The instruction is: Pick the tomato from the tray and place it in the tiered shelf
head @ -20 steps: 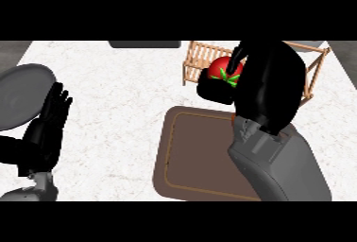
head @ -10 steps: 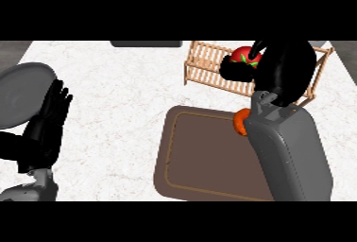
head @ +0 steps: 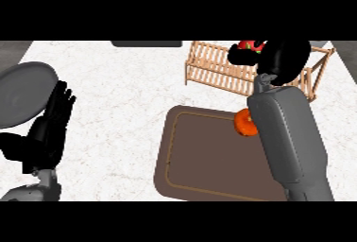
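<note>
Head view, only one camera.

Right hand (head: 279,54) is over the wooden tiered shelf (head: 216,75) at the counter's far right corner, fingers curled round the tomato (head: 250,45). Only a sliver of red with a green top shows at the hand's far-left edge; the rest is hidden by the hand.

Change: a second ago the hand and tomato sat nearer, roughly over the shelf's front slats. Half a second ago they were partway back. Now they've carried to the shelf's far edge, near the counter's back edge, and the forearm (head: 289,137) stretches across the right side of the brown tray (head: 174,156). So transport is basically done and this looks like the final placing stage. Tomato is clear of the tray but not released. Can't tell if it touches a tier or hangs just above one.

An orange round thing (head: 244,123) shows at the tray's back edge, tucked against the forearm, half hidden. It wasn't visible a second ago, the arm covered that spot. Not the task's thing.

Left hand (head: 49,127) rests at the counter's left edge, fingers straight and pointing up, holding nothing, same pose as before. Grey plate (head: 24,92) just beyond it at the left edge. Dark object (head: 146,43) at the back edge, too cropped to identify.

Judgement: remaining work is to lower, let go, then back out without catching the slats.
</note>
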